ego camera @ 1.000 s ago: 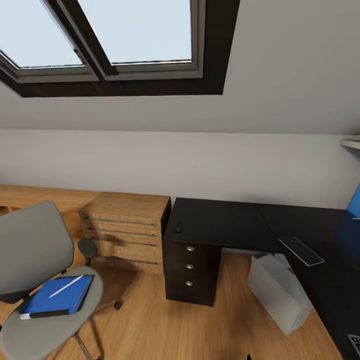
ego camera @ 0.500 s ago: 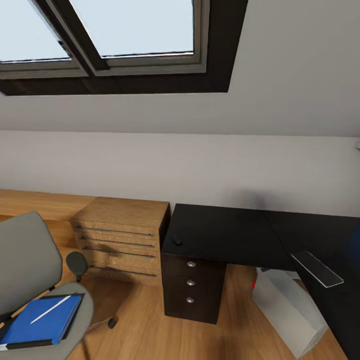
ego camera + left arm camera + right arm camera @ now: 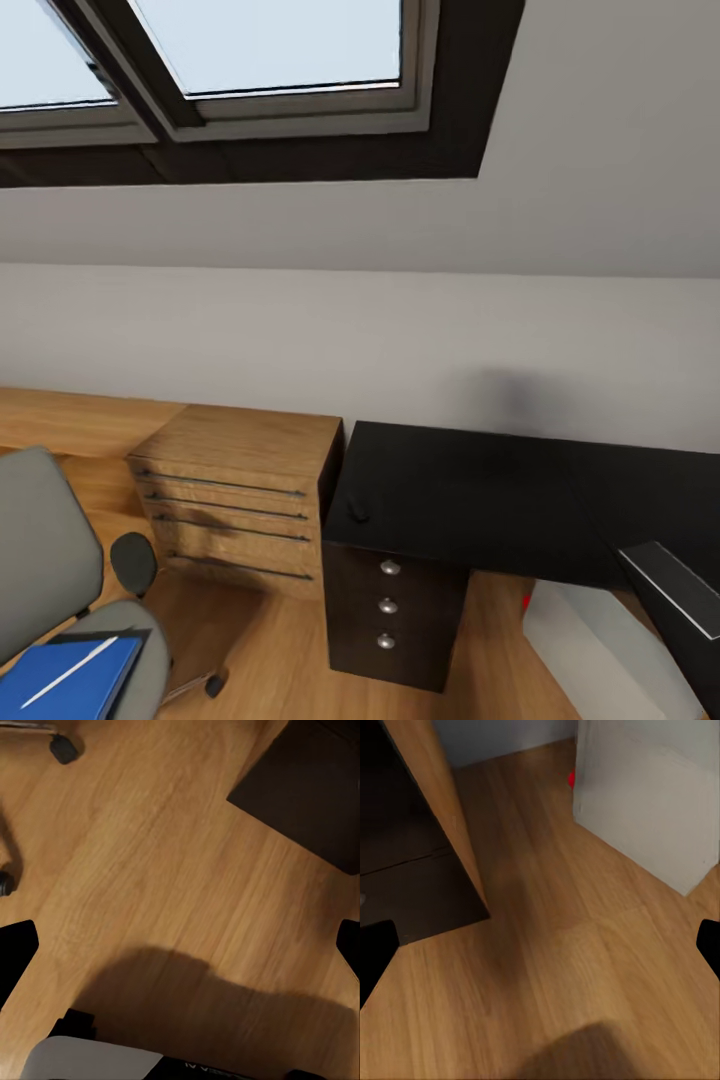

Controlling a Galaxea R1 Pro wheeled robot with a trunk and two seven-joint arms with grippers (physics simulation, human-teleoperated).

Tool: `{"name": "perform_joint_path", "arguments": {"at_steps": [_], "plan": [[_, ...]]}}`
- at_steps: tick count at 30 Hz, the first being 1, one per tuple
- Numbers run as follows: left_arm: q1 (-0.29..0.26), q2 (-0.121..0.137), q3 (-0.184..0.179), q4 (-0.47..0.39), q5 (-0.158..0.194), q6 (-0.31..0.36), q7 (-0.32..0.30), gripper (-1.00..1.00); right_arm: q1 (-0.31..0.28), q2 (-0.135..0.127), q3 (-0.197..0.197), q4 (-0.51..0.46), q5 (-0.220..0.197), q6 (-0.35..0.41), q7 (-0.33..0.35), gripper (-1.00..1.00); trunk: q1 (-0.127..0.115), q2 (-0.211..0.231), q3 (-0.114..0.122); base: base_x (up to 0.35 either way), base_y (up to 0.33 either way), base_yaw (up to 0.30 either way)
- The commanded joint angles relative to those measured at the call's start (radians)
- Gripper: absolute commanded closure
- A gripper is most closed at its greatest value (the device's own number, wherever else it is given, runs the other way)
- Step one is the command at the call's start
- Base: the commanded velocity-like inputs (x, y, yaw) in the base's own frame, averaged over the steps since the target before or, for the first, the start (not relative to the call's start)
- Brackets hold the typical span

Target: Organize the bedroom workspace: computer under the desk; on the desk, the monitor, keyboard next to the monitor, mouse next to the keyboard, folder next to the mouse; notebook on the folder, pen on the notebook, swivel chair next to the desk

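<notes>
Black desk (image 3: 480,490) runs along the far wall in my head view, with three round silver knobs (image 3: 389,567) down its one drawer stack and one small dark mouse (image 3: 358,512) near its left front corner. One wooden drawer chest (image 3: 235,490) stands just beside the desk on the left, showing four drawer lines. Under the desk at lower right I see one light grey computer (image 3: 610,650) with a red spot on its side, standing on the plank floor. One swivel chair (image 3: 45,570) sits at lower left; on its seat lies one blue folder (image 3: 75,680) with one white pen (image 3: 70,672) on top, and a dark edge peeks out along the folder's far side, too little for me to name. One dark-framed skylight (image 3: 250,90) with two panes fills the sloping wall above.

My left gripper (image 3: 180,945) hangs over bare floor with its two black fingertips (image 3: 15,952) spread wide apart, holding nothing; two chair casters show near it. My right gripper (image 3: 540,945) is likewise spread and empty, above the floor near the computer.
</notes>
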Motion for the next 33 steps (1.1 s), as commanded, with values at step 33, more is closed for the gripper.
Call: {"name": "perform_joint_path", "arguments": {"at_steps": [33], "plan": [[-0.001, 0.145, 0.005, -1.207, -0.039, 0.477, 0.753, -1.0, -0.07, 0.031, 0.022, -1.058, 0.176, 1.042, -0.272, -1.0, 0.001, -0.001, -0.002, 0.064, -0.006, 0.074]]}}
